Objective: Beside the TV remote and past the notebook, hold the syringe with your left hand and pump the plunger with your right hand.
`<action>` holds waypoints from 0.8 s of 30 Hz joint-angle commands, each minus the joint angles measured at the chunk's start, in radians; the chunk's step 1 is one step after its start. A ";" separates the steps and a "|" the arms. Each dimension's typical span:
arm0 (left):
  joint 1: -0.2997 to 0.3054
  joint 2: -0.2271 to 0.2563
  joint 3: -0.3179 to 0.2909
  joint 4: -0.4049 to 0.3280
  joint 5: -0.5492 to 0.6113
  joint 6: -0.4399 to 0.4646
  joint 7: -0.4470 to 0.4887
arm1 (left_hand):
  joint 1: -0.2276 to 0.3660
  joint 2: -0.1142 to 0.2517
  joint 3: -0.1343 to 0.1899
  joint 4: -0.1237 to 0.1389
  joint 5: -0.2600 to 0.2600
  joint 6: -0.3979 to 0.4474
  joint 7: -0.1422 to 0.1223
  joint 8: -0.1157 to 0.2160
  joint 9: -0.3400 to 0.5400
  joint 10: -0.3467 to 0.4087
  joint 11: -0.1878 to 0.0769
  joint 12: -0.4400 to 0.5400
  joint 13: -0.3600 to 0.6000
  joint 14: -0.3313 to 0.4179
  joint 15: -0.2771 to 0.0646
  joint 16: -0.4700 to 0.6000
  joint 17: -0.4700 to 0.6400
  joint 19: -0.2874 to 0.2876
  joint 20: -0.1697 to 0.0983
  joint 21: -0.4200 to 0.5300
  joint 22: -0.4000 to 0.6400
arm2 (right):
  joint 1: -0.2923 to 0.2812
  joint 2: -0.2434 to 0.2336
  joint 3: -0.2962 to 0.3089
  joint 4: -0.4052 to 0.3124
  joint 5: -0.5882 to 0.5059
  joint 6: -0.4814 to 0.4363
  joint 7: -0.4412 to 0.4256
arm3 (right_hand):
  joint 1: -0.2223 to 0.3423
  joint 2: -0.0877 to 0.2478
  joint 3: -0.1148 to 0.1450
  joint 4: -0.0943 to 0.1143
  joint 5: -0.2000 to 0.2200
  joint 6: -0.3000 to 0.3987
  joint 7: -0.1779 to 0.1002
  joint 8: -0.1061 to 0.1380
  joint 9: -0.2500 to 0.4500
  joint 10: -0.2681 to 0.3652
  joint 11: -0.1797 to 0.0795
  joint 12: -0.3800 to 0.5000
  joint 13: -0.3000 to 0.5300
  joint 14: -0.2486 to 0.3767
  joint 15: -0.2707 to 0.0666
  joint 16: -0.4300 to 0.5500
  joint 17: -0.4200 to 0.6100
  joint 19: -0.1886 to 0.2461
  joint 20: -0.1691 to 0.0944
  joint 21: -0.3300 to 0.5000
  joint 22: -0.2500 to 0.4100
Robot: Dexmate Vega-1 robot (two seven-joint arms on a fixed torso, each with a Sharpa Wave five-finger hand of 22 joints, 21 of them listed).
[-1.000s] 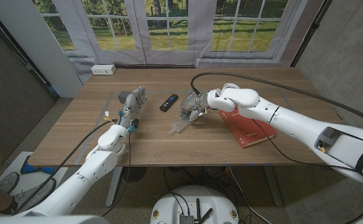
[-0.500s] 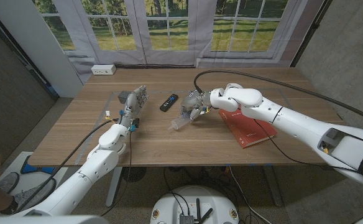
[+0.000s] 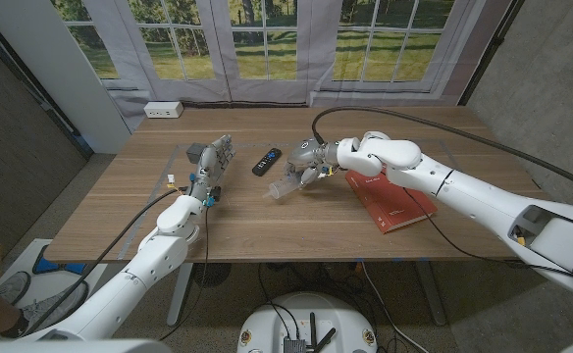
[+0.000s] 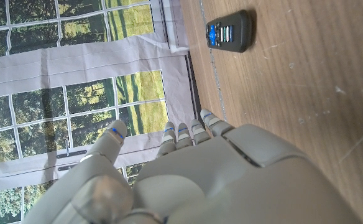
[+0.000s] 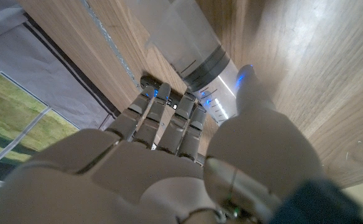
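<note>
right hand: we saw the right hand (image 3: 307, 161) at mid-table with its fingers (image 5: 169, 127) curled around the syringe (image 3: 285, 189), thumb on one side of the barrel and the rest on the other; the grip showed closest in the right wrist view.
syringe: it lay tilted, its upper end between the right hand's fingers and its lower end jutting out beyond them, just above or on the table (image 3: 267, 230); we could not tell which.
left hand: the left hand (image 3: 211, 160) stood well apart from the syringe, fingers (image 4: 188, 134) straight, close together and holding nothing.
tv remote: the tv remote (image 3: 266, 161) lay between the two hands, just beside the right hand's fingers.
notebook: the red notebook (image 3: 394, 204) lay under the right forearm, to the right of the fingers.
</note>
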 commanded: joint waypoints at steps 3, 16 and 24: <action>0.011 0.002 0.000 -0.015 0.005 -0.001 0.008 | 0.003 0.066 0.001 0.004 0.004 0.006 -0.001 0.002 0.002 0.005 -0.004 0.000 0.005 0.004 0.002 0.002 0.004 0.009 -0.012 0.008 0.005 | -0.039 -0.028 0.058 -0.048 0.054 0.000 -0.045 | 0.079 0.076 -0.005 0.001 0.006 0.170 -0.066 0.004 0.003 0.052 -0.042 -0.001 0.005 0.010 -0.157 0.009 0.003 0.010 -0.009 -0.001 -0.001; 0.017 0.007 0.000 -0.029 0.011 -0.003 0.011 | 0.003 0.066 0.001 0.004 0.004 0.007 -0.001 0.002 0.002 0.005 -0.005 -0.001 0.005 0.003 0.002 0.001 0.004 0.008 -0.012 0.007 0.005 | -0.096 -0.044 0.141 -0.078 0.204 -0.011 -0.071 | 0.079 0.081 -0.008 0.004 0.007 0.174 -0.066 0.003 0.003 0.057 -0.042 -0.004 0.005 0.019 -0.156 0.012 0.004 0.019 -0.009 0.001 -0.001; 0.015 0.008 0.003 -0.035 0.015 -0.003 0.009 | 0.003 0.066 0.001 0.003 0.004 0.007 -0.002 0.001 0.002 0.005 -0.004 -0.001 0.005 0.002 0.000 0.001 0.003 0.008 -0.012 0.007 0.005 | -0.135 -0.049 0.197 -0.090 0.342 -0.050 -0.061 | 0.071 0.082 -0.010 0.008 0.008 0.173 -0.066 -0.003 -0.002 0.063 -0.041 -0.004 0.005 0.028 -0.152 0.011 0.001 0.025 -0.012 0.002 -0.001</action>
